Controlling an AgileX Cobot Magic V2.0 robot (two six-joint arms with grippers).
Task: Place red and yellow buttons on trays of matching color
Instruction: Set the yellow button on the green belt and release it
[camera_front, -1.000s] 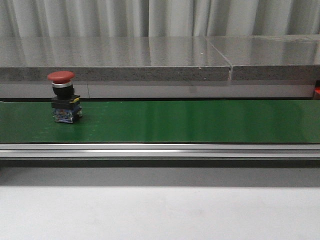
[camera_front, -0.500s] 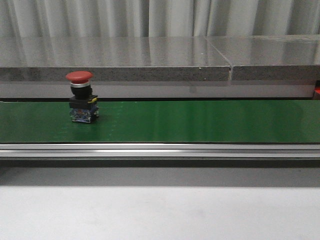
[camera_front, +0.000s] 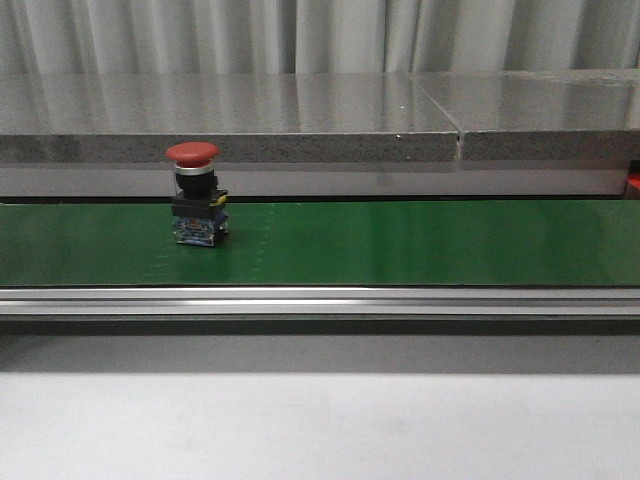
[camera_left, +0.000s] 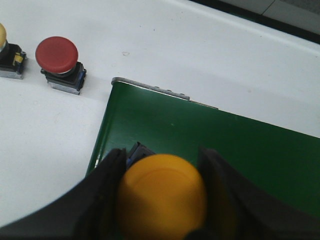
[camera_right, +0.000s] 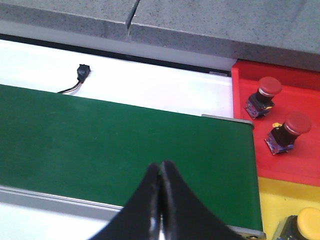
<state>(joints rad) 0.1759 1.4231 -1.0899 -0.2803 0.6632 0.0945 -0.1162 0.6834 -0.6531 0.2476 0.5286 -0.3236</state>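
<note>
Starting at my left, the left gripper (camera_left: 162, 200) has its fingers closed on a yellow button (camera_left: 162, 195), the domed cap filling the gap between them, and it hangs over the near end of the green belt (camera_left: 235, 150). Beside that end, on the white table (camera_left: 165, 45), a spare red button (camera_left: 57, 57) stands upright, and another button with a pale yellow cap (camera_left: 4, 50) is cut by the frame edge, well apart from the belt. From the front, one red button (camera_front: 197, 195) rides upright on the conveyor belt (camera_front: 420, 240), toward its left part, with nothing touching it. Moving right, the right gripper (camera_right: 160, 172) has its fingertips pressed together with nothing between them, poised above the belt's far end. Past that end sits the red tray (camera_right: 295, 95) with two red buttons, one (camera_right: 263, 95) nearer the back and one (camera_right: 287, 131) nearer the front, both standing upright; next to it the yellow tray (camera_right: 270, 200) holds a yellow-capped button (camera_right: 302, 225), only partly in view. I judge these buttons to be rigid, fairly light and top-heavy: a wide smooth mushroom cap over a narrower collar and a blocky contact base. The glossy cap looks slippery, so I would take the red one by the squared black body under the cap, where flat faces give the fingers purchase, opening the right fingers first.
</note>
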